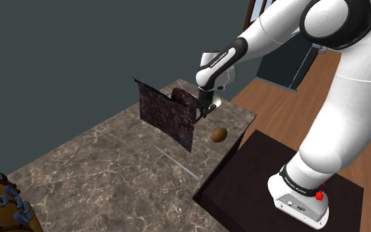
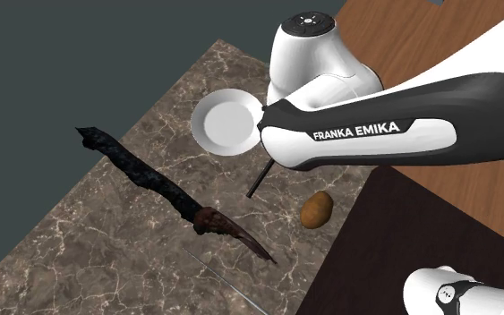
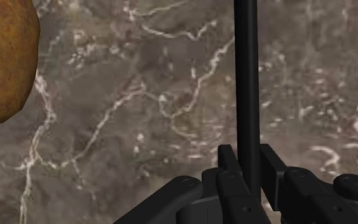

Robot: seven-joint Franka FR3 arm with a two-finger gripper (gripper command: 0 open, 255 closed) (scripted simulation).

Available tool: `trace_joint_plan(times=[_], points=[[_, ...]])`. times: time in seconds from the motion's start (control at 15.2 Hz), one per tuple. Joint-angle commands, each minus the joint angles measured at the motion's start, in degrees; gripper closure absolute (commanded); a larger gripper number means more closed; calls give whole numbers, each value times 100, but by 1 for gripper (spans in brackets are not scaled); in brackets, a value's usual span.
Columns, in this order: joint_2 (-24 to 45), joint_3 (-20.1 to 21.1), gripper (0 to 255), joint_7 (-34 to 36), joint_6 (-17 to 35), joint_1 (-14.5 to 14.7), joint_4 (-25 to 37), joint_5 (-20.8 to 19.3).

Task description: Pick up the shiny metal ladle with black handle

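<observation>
The fingers, narrowly parted, are clamped on the black handle of the ladle

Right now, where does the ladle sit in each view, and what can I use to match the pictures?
Shoulder view: the ladle lies at the counter's far corner, under the end effector.
Second exterior view: the ladle is at upper middle, with only its black handle showing.
Wrist view: the ladle's black handle is clasped by the end effector's fingers.
Shared landmark: the brown potato near the handle.
</observation>
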Motion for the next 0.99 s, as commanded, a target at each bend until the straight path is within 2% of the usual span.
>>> trace_joint_plan(times=[0.0,0.92], points=[[-100,-2,255,1,-111,-7,5,1],[-871,2,255,53,-1058,-29,184,12]])
